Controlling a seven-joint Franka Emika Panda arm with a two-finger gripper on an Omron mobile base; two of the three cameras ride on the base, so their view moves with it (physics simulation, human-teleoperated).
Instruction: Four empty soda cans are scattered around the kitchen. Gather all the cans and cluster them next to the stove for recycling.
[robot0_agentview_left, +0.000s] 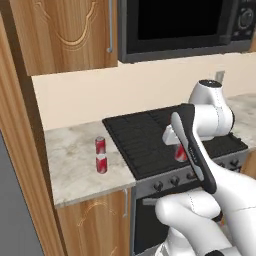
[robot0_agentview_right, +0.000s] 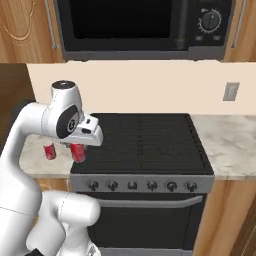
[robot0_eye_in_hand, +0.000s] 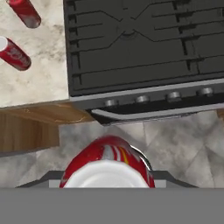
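Clearly clamped on a soda can (robot0_eye_in_hand: 107, 168); gripper (robot0_agentview_right: 78, 150) closed around its red body, silver top facing the hand camera, finger tips themselves hidden behind the can; held can (robot0_agentview_right: 78, 153) hanging upright under the hand, seen from the right base view at the front left corner of the stove (robot0_agentview_right: 145, 145), near the knob row; from the left base view, same can (robot0_agentview_left: 181, 153) peeking out red behind the dark forearm link, over the cooktop's front part; whether above the grates or just past the front edge, cannot tell.

Beside the stove, on the speckled counter (robot0_agentview_left: 75, 160) to its left, two more cans standing upright, one behind the other: rear can (robot0_agentview_left: 100, 145) and front can (robot0_agentview_left: 101, 163), close together, apart from the stove's edge; both also visible at the upper left of the hand view, rear can (robot0_eye_in_hand: 24, 12) and front can (robot0_eye_in_hand: 14, 54); one of them showing in the right base view as a red can (robot0_agentview_right: 49, 150) behind the arm's white link.

Above the cooktop, black-fronted microwave (robot0_agentview_right: 140, 25) with a round dial; wooden cabinet (robot0_agentview_left: 65, 30) to its left; below the counter, wooden cabinet door (robot0_agentview_left: 95, 225); wall outlet (robot0_agentview_right: 230, 91) right of the stove; grey tiled floor (robot0_eye_in_hand: 183, 144) under the held can in the hand view.
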